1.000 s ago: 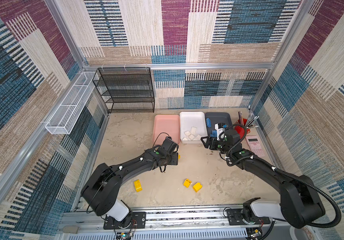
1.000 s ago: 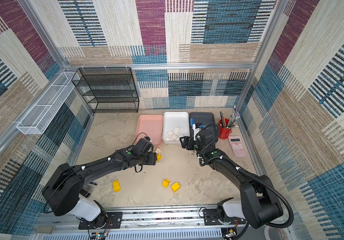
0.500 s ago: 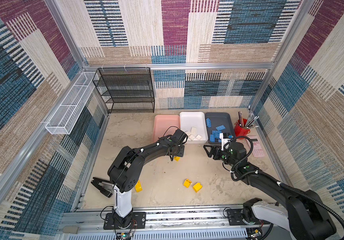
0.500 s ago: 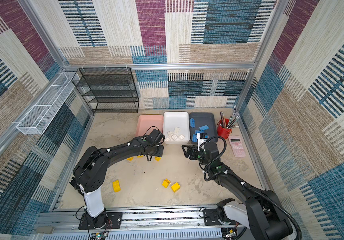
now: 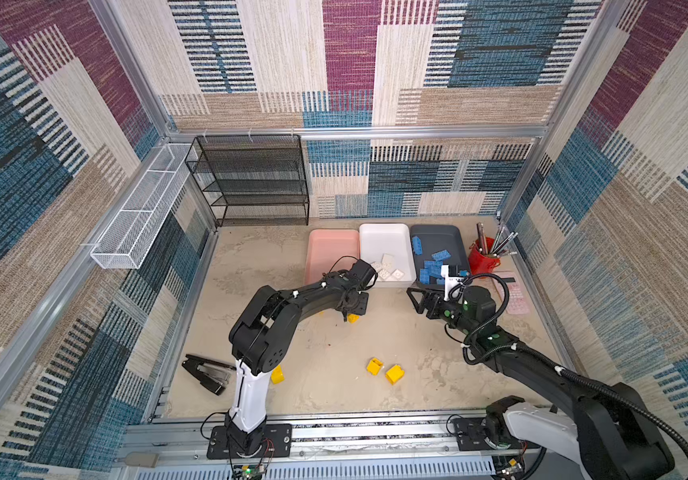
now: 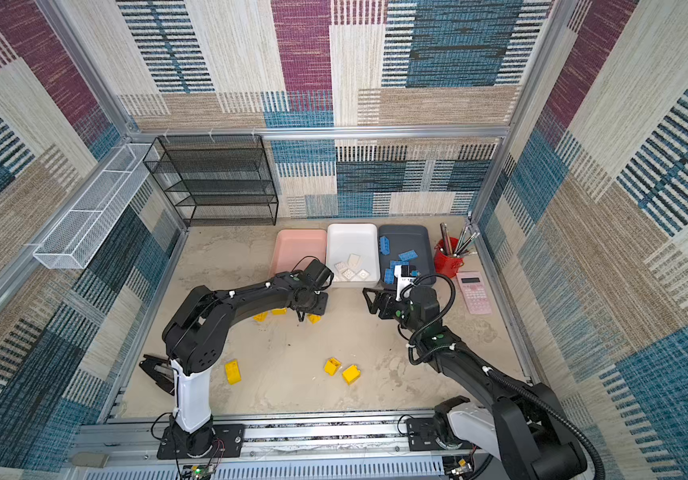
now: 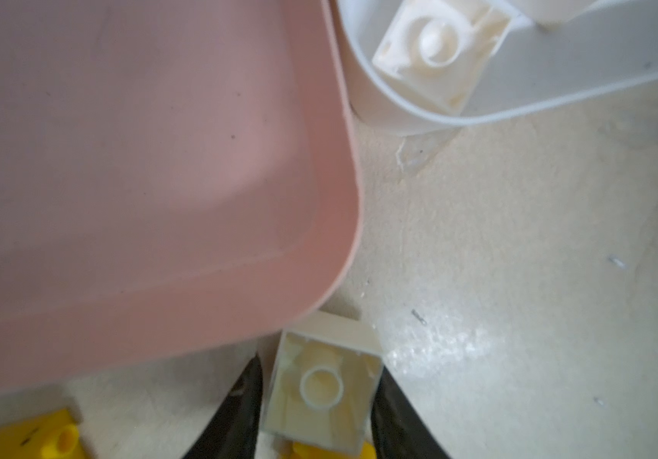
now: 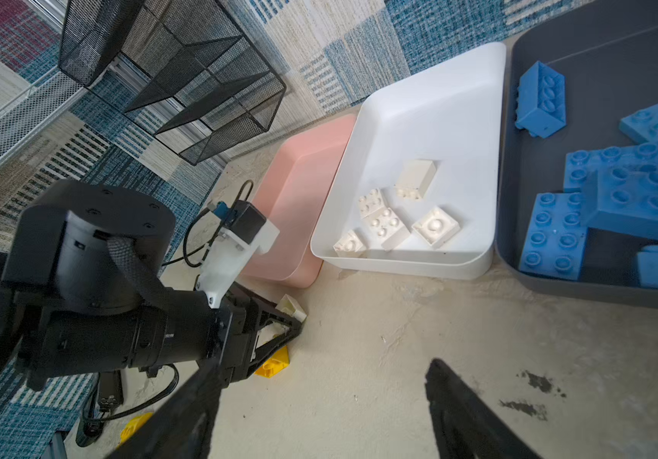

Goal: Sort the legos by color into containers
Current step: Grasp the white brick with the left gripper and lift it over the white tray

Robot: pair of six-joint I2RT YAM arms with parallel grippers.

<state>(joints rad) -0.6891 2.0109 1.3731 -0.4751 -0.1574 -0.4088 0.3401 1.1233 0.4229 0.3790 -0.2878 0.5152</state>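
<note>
My left gripper (image 7: 321,381) is shut on a cream white lego (image 7: 321,387), hollow side up, by the near corner of the empty pink tray (image 7: 160,159). In both top views this gripper (image 5: 348,311) hovers low over a yellow lego (image 5: 352,318). The white tray (image 5: 383,237) holds several cream legos (image 8: 387,222). Several blue legos (image 8: 637,186) lie in the dark grey tray (image 5: 437,237). My right gripper (image 8: 319,369) stands open and empty over bare floor in front of the grey tray. More yellow legos (image 6: 332,366) (image 6: 232,371) lie on the floor.
A red pen cup (image 5: 483,259) and a pink calculator (image 6: 474,292) sit at the right wall. A black stapler (image 5: 207,372) lies near the left arm's base. A black wire shelf (image 5: 255,183) and a white wire basket (image 5: 142,208) stand at the back left.
My left jaws have closed round the cream lego beside the pink tray. The right gripper has drawn back from the grey tray toward the front, still open.
</note>
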